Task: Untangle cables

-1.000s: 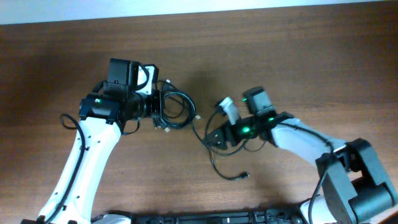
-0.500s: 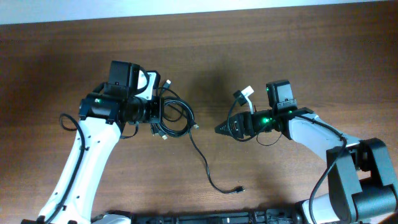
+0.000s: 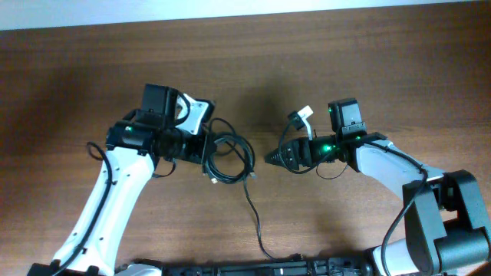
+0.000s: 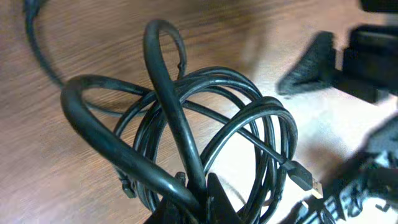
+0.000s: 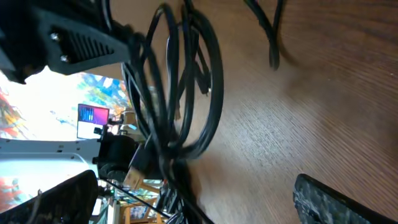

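The cables [image 3: 230, 157] are a knotted bundle of black loops hanging from my left gripper [image 3: 209, 147], which is shut on them. In the left wrist view the loops [image 4: 205, 124] fan out above the closed jaws [image 4: 202, 196], and a USB plug [image 4: 305, 177] sticks out at the right. One loose tail [image 3: 255, 215] runs from the bundle down toward the table's front edge. My right gripper [image 3: 270, 159] points left, just right of the bundle, open and empty. In the right wrist view [image 5: 193, 186] its fingers stand wide apart, with the bundle [image 5: 180, 93] ahead.
The brown wooden table [image 3: 345, 46] spreads around both arms. A black strip [image 3: 253, 268] lies along the front edge. The left arm's own thicker wire [image 3: 96, 153] loops out beside its elbow.
My left gripper has moved right and slightly down with the bundle. The right gripper pulled back right a second ago and has stayed still since. The loose tail has swung toward the front edge.
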Robot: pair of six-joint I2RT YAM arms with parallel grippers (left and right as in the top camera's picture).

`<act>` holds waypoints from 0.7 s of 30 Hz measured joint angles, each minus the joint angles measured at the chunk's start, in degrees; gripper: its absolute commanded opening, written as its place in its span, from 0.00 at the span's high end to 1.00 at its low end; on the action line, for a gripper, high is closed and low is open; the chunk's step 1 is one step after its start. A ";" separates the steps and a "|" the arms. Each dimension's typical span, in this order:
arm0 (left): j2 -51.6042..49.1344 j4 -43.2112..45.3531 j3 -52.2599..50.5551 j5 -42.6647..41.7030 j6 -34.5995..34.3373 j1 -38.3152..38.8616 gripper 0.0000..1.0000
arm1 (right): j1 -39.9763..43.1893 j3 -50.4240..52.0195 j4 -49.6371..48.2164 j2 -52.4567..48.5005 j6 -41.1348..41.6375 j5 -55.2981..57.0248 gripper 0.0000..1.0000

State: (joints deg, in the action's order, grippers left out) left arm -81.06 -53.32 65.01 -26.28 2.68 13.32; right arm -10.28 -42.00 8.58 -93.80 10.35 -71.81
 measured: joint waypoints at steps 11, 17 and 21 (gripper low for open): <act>-0.02 3.48 0.00 -2.91 2.54 5.53 0.94 | -7.32 0.07 -4.83 0.00 2.49 0.24 0.63; -0.02 3.48 0.00 -2.95 2.91 5.53 0.60 | -8.94 0.00 -7.15 0.00 2.99 0.42 0.88; -0.02 3.52 0.00 -3.58 2.03 5.60 0.01 | -8.94 0.02 -7.13 0.00 2.99 0.79 0.88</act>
State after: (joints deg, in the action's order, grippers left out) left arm -81.08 -49.80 65.01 -29.87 4.71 18.92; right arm -19.22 -41.98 1.45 -93.80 13.34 -71.02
